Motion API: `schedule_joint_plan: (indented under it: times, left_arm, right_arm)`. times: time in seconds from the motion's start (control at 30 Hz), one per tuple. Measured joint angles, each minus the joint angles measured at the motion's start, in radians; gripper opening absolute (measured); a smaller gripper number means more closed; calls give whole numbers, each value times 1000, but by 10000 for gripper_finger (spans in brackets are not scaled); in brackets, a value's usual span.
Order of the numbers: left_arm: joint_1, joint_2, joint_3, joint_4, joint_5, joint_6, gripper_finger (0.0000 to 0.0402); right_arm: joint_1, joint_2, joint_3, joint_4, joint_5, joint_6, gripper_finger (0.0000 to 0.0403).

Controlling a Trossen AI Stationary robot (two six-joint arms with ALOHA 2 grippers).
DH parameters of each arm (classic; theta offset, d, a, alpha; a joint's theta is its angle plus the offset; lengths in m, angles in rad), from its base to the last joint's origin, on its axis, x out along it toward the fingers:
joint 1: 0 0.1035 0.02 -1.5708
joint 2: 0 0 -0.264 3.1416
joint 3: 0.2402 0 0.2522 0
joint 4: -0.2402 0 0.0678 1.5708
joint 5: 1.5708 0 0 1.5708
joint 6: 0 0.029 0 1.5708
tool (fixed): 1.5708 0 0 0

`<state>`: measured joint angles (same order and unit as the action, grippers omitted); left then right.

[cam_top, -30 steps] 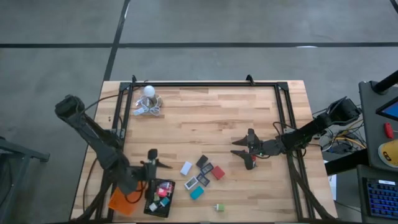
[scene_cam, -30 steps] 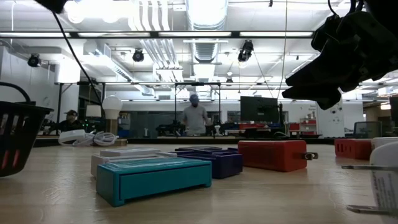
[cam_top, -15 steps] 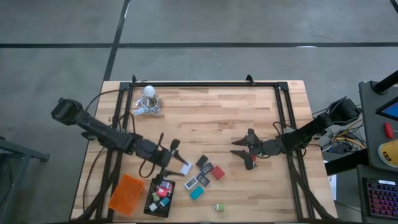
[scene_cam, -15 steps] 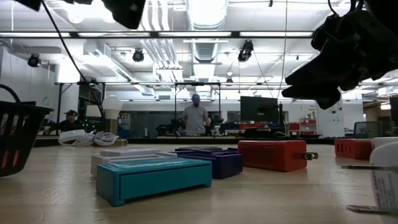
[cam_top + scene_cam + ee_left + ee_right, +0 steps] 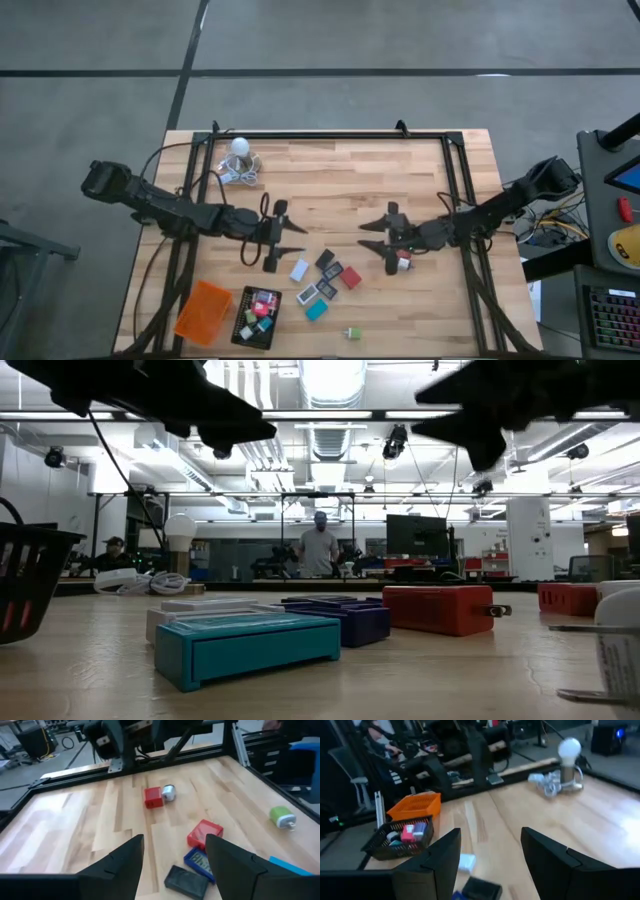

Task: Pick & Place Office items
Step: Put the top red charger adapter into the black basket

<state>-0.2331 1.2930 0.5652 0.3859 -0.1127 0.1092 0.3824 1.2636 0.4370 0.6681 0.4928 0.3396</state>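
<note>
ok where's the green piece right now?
High view: the green piece sits alone near the table's front edge, apart from the cluster, just right of the teal piece and further right of the black tray.

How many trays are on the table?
2. The orange tray sits on the left arm's side of the table; the black tray is right beside it, holding small pieces. None looks hidden.

Table-level view across a pale wooden tabletop (image 5: 100, 680) scattered with small blocky office pieces.

A teal rectangular block (image 5: 250, 647) lies nearest, with a white flat block (image 5: 205, 611) and a dark purple block (image 5: 345, 618) behind it, and a red block with metal prongs (image 5: 440, 609) beside them. Two dark arm silhouettes hang overhead. A black mesh basket (image 5: 30, 580) stands at the left edge.
</note>
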Motion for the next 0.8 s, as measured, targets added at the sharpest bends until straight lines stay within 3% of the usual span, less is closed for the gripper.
schedule_joint_plan:
  times: [0.3,0.5,0.6,0.67,0.73,0.8]
  left_arm:
    - [5,0,0,-5,0,51,214]
    - [5,0,0,-5,0,63,215]
    - [5,0,0,-16,0,60,215]
    - [5,0,0,-32,0,56,215]
    - [5,0,0,-45,0,55,215]
    - [5,0,0,-61,0,51,215]
  right_arm:
    - [6,0,148,-61,-3,103,203]
    - [6,0,254,-125,-3,3,203]
    - [7,-11,349,-375,-2,-161,203]
    - [8,-16,440,-655,2,-184,203]
    - [8,-16,547,-967,3,-56,203]
    - [6,-5,659,-1283,5,190,203]
